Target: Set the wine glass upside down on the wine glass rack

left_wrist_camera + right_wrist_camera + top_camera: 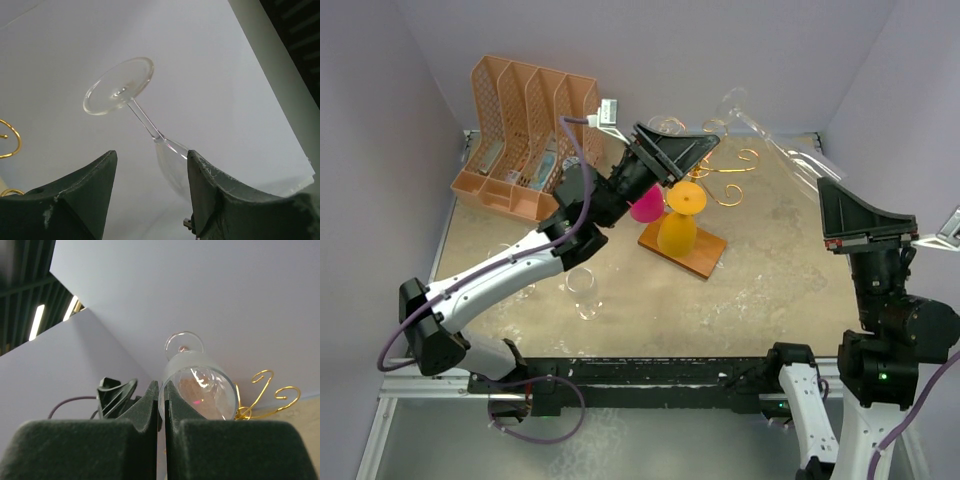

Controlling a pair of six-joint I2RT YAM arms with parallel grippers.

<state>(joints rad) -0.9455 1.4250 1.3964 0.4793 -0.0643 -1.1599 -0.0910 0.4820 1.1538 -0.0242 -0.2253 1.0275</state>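
Step in hand: transport of the wine glass (200, 388) to the wine glass rack (706, 258).

- The right gripper (161, 390) has its fingers nearly together, pinching the bowl wall at the rim. It carries the glass aloft at the upper right of the overhead view, with the foot toward the back wall, close by the rack's curled arms.
- The left gripper (152, 156) is partly open and holds nothing. Its wrist view shows the stem and foot above its fingers. The glass appears to lie beyond them rather than between them, but depth is hard to read here.

Next move, as judged: bring the foot to a free curled arm with the bowl hanging down, either directly or after a handover at the stem.

Obstructions: the left arm lies across the rack. An orange glass (678, 232) and a pink glass (645, 207) already hang there.

Elsewhere: an orange file organizer (525, 120) at upper left, and a clear glass (585, 284) on the table (770, 285).
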